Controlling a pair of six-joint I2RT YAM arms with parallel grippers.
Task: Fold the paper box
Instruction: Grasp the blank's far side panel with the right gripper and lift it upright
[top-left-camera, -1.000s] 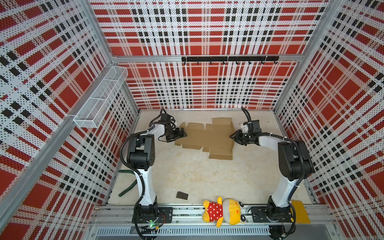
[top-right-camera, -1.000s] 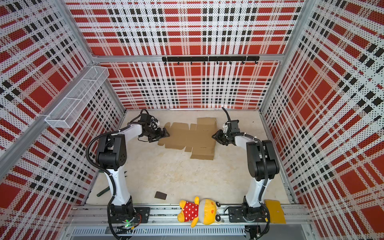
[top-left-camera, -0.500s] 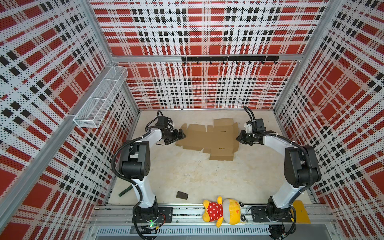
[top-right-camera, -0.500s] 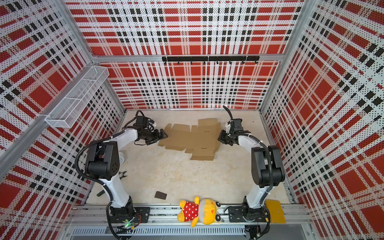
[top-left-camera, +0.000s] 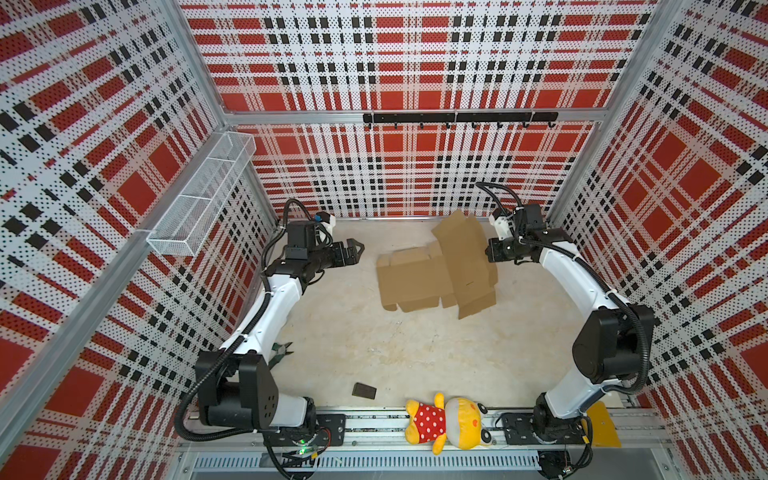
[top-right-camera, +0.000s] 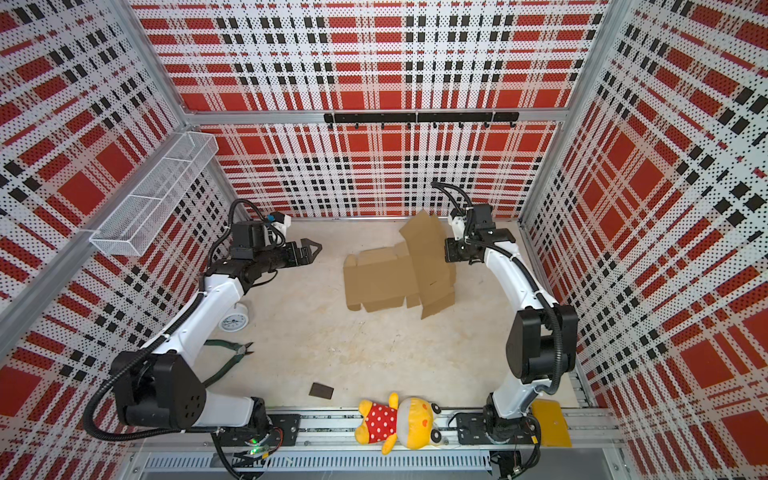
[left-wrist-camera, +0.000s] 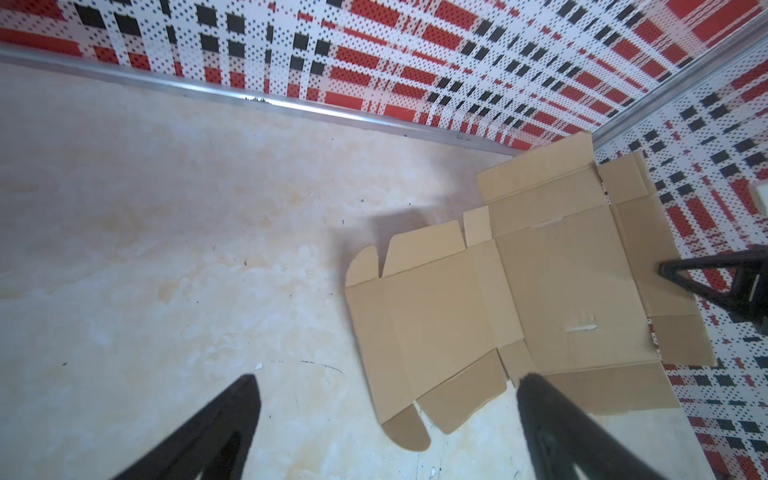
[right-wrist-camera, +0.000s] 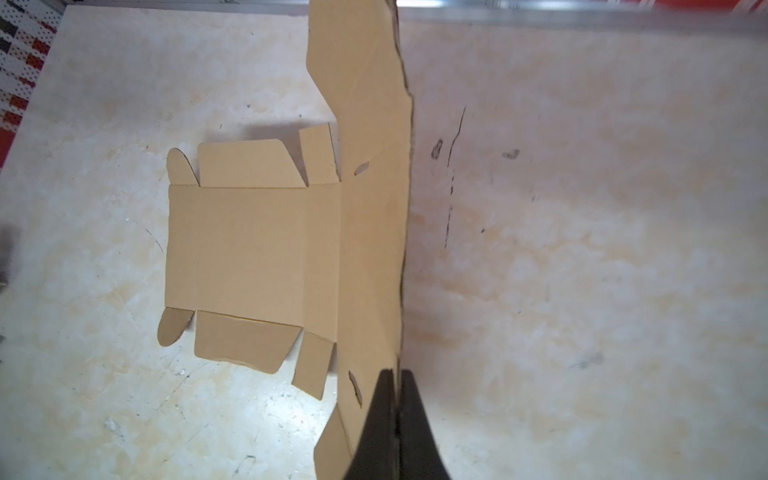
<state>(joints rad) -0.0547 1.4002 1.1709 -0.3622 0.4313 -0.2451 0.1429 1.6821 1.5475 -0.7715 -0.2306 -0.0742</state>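
1. Paper box (top-left-camera: 415, 282): blank on tabletop (top-left-camera: 353, 332), right panel lifted
2. Right claw (right-wrist-camera: 395, 374): pinched tight on lifted panel's edge
3. Left claw (top-left-camera: 358, 251): spread wide, empty, left of box, apart

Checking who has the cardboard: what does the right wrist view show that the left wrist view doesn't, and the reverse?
Right wrist only: the raised panel of the paper box seen nearly edge-on. Left wrist only: the left hand wide open, holding nothing, and the raised panel seen face-on. Both: the right hand pinched shut on the raised edge of the paper box, one part flat on the table and the other tilted up, not yet folded into shape.
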